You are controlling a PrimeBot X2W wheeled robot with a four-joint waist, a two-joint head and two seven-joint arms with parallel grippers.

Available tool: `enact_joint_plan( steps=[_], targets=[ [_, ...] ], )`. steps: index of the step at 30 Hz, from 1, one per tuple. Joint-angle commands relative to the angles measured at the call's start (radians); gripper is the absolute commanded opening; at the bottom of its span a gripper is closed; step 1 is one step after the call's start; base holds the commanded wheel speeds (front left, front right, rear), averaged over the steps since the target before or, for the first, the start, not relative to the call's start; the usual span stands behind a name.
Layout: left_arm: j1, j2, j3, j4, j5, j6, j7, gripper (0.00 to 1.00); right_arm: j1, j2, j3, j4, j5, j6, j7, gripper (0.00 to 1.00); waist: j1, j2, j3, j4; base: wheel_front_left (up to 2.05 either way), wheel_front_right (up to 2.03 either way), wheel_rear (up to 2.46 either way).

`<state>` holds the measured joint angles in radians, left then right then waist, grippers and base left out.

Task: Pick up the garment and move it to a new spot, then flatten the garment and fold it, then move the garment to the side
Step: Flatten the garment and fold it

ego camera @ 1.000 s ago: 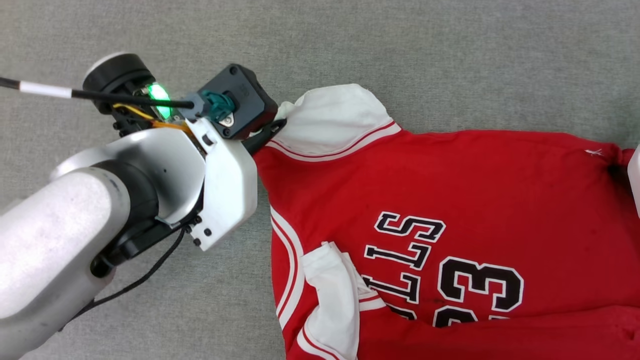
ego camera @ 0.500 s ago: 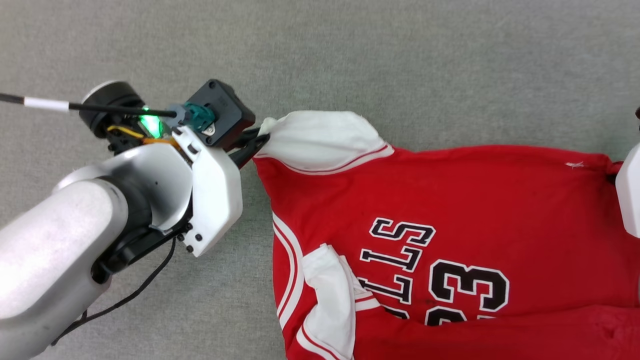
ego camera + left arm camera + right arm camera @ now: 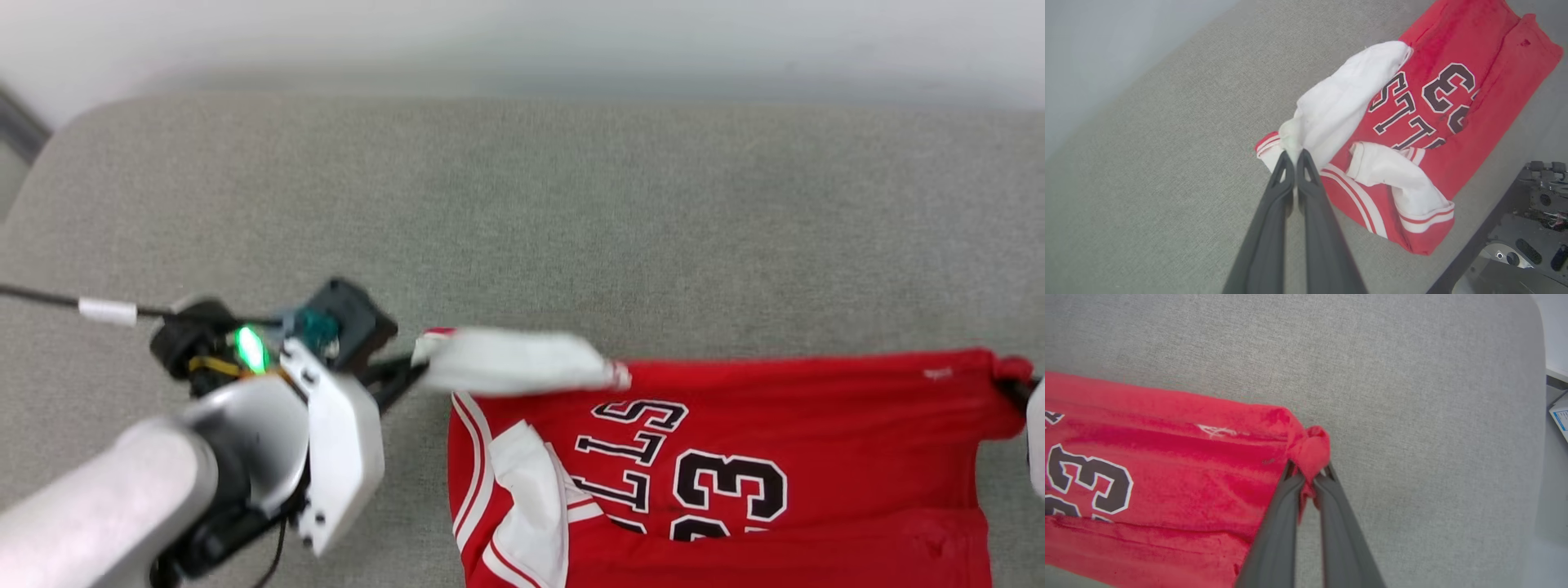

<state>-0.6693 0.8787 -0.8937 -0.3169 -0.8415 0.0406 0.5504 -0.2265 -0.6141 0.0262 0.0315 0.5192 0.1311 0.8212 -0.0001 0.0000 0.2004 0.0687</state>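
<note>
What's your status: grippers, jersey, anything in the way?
Left gripper shut on white sleeve. Right gripper shut on red hem corner. Jersey stretched between them on grey cushion, near edge folded over. Nothing seen blocking.

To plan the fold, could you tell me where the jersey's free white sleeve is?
In the head view, the free white sleeve lies on the garment's front, lower centre, left of the lettering and below the other sleeve in the left gripper.

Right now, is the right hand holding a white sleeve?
No, the right hand is shut on a bunched red corner of the jersey, not on white fabric.
</note>
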Motion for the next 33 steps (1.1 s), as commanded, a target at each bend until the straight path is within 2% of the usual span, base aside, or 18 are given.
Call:
enact_joint_plan(
  steps=[1, 6, 10, 20, 25, 27, 28, 29, 30, 31, 33],
  targets=[
    [0.024, 0.009, -0.002, -0.008, -0.008, 0.009, -0.005, 0.0, 0.03, 0.014, -0.01, -0.016, -0.002, -0.001, -0.003, 0.0, 0.0001, 0.0, -0.018, -0.002, 0.0, 0.0, 0.0],
    [0.132, 0.047, -0.032, -0.047, -0.042, 0.05, -0.002, 0.0, 0.176, 0.061, -0.063, -0.101, -0.006, -0.001, 0.019, 0.0, 0.0001, 0.0, -0.033, -0.001, 0.0, 0.0, 0.0],
    [0.195, 0.044, -0.071, -0.056, -0.052, 0.061, -0.005, 0.0, 0.27, 0.083, -0.067, -0.132, -0.02, -0.001, 0.036, 0.0, 0.0001, 0.0, -0.034, -0.001, 0.0, 0.0, 0.0],
    [0.254, -0.012, -0.155, 0.069, -0.025, 0.031, -0.009, 0.0, 0.336, 0.064, -0.015, -0.088, -0.031, -0.001, 0.049, 0.0, 0.0001, 0.0, -0.011, -0.003, 0.0, 0.0, 0.0],
    [0.244, -0.046, -0.174, 0.138, -0.002, 0.011, -0.033, 0.0, 0.32, 0.051, 0.029, -0.053, -0.03, -0.001, 0.012, 0.0, 0.0001, 0.0, 0.001, 0.001, 0.0, 0.0, 0.0],
    [0.243, -0.063, -0.178, 0.163, -0.004, 0.005, -0.039, 0.1, 0.314, 0.043, 0.049, -0.034, -0.035, -0.001, -0.008, 0.64, 0.0001, 0.0, 0.002, 0.003, 0.0, 0.0, 0.0],
    [0.245, -0.067, -0.18, 0.173, -0.007, 0.003, -0.041, 0.3, 0.313, 0.043, 0.055, -0.026, -0.03, -0.001, -0.016, 1.0, 0.0001, 0.0, 0.002, 0.004, 0.0, 0.0, 0.0],
    [0.246, -0.07, -0.181, 0.179, -0.008, -0.001, -0.042, 0.46, 0.31, 0.045, 0.062, -0.021, -0.023, -0.001, -0.025, 1.0, 0.0001, 0.0, 0.002, 0.004, 0.0, 0.0, 0.0],
    [0.247, -0.073, -0.182, 0.185, -0.008, -0.004, -0.044, 0.88, 0.306, 0.046, 0.066, -0.016, -0.018, -0.001, -0.032, 1.0, 0.0001, 0.0, 0.001, 0.003, 0.0, 0.0, 0.0],
    [0.246, -0.076, -0.179, 0.188, 0.0, -0.001, -0.055, 1.0, 0.3, 0.043, 0.069, -0.014, -0.017, -0.001, -0.041, 1.0, 0.0001, 0.0, -0.001, 0.003, 0.0, 0.0, 0.0],
    [0.248, -0.085, -0.16, 0.201, 0.0, 0.007, -0.103, 1.0, 0.288, 0.028, 0.075, -0.019, -0.007, -0.001, -0.065, 1.0, 0.0001, 0.0, -0.029, 0.008, 0.0, 0.0, 0.0]
  ],
)
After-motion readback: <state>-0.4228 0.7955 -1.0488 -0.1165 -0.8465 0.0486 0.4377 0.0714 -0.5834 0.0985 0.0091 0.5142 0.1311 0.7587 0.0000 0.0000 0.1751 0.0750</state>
